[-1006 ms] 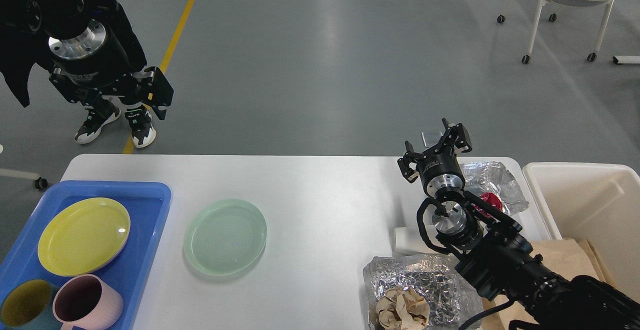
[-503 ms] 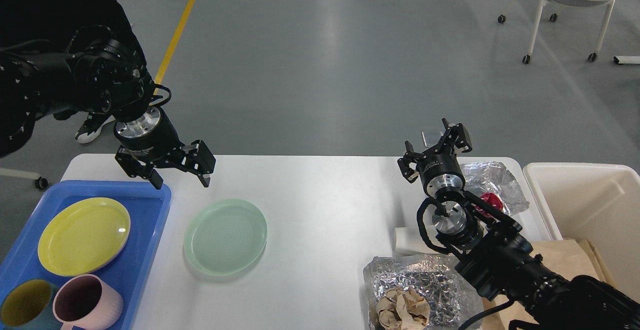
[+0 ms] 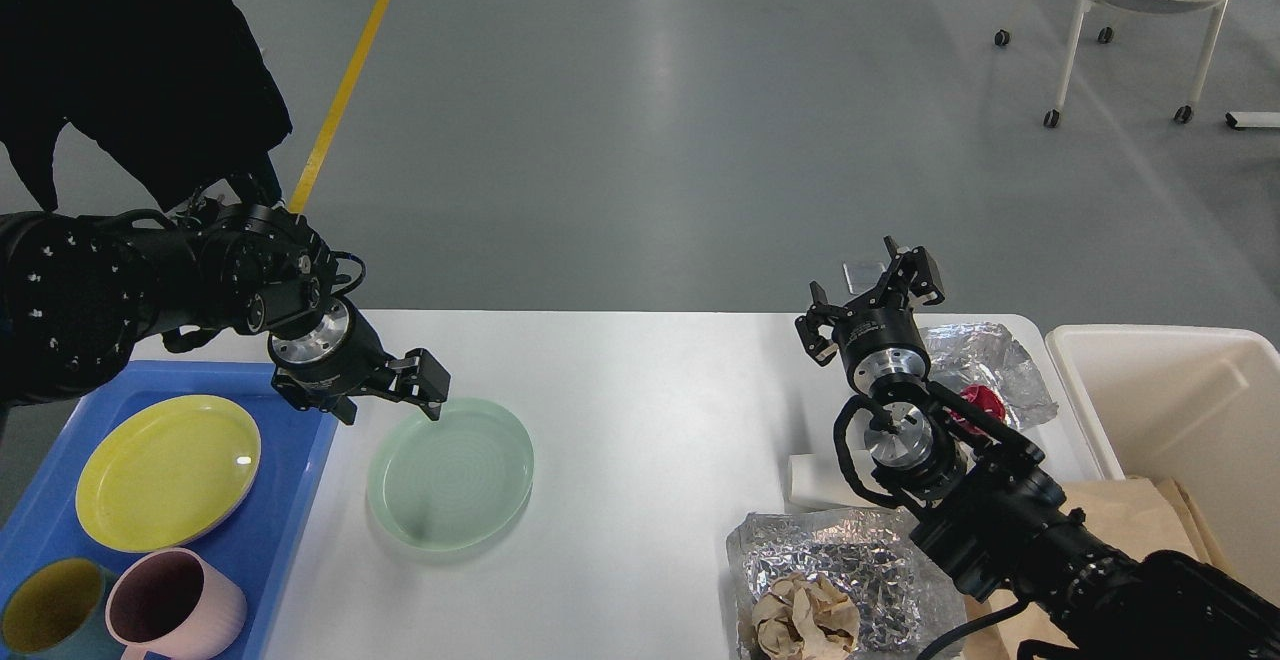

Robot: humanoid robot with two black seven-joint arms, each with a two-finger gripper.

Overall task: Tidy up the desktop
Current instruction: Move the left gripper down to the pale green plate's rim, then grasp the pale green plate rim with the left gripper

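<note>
So in the last second the left gripper [image 3: 392, 398] has swung down from way up over the floor and now shows at the far-left rim of the pale green plate [image 3: 450, 473], fingers spread with one tip over the rim and the other toward the blue tray [image 3: 300, 440]. Can't tell if it's touching the plate yet or still above it. My read is it's lining up to grab the plate by its edge and carry it over to the tray, where the yellow plate [image 3: 167, 471], a pink mug [image 3: 176, 605] and a teal cup [image 3: 45, 620] already sit. The right gripper [image 3: 872, 302] hasn't budged across all three pictures; it hangs open and empty near the far right of the desktop [image 3: 640, 380], just beside a crumpled foil sheet [image 3: 985, 360] with something red in it. The desktop itself is the big white table filling the lower half of the view, tray on its left end, cream bin [image 3: 1180, 400] off its right end. Still plenty to clear: the green plate, that foil, another foil wad with crumpled brown paper [image 3: 805, 615] near the front, and a small white block [image 3: 815, 480]. Thin rim, so the pinch could slip.
</note>
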